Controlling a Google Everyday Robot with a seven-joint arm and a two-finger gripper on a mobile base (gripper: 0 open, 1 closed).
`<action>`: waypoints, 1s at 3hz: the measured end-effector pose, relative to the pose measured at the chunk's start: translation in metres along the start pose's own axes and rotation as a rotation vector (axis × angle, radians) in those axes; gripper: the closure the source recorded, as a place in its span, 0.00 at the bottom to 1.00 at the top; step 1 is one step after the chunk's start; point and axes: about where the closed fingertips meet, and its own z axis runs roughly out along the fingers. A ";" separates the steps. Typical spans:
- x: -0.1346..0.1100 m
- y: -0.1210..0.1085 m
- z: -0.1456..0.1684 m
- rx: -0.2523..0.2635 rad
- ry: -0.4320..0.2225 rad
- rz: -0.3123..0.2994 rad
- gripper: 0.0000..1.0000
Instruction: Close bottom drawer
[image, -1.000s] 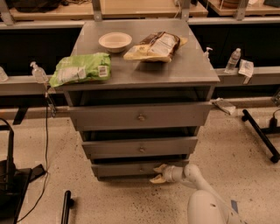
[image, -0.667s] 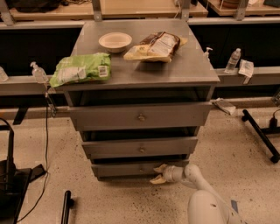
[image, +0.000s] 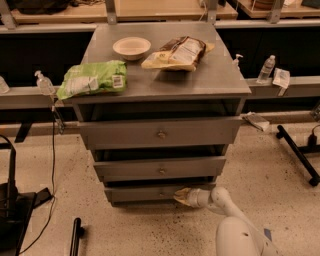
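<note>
The bottom drawer (image: 145, 192) is the slimmest grey front, lowest of three on the grey cabinet (image: 220, 80). It stands a little pulled out, and its small knob is only faintly visible near the centre. My gripper (image: 181, 196) is at the right part of this drawer front, its tan fingertips against it, on the white arm (image: 222, 200) that reaches in from the lower right. The middle drawer (image: 160, 169) and the top drawer (image: 160, 132) above also stand pulled out.
On the cabinet top lie a green bag (image: 92, 79), a white bowl (image: 131, 47) and a brown-and-tan snack bag (image: 179, 52). Black stands are on the speckled floor at the left (image: 12, 205) and right (image: 300, 152). Bottles (image: 265, 68) stand on the side ledges.
</note>
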 end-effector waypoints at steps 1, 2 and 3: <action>0.015 0.009 -0.026 -0.030 0.082 0.013 0.90; 0.033 0.029 -0.056 -0.104 0.151 0.031 1.00; 0.039 0.029 -0.097 -0.099 0.148 0.049 1.00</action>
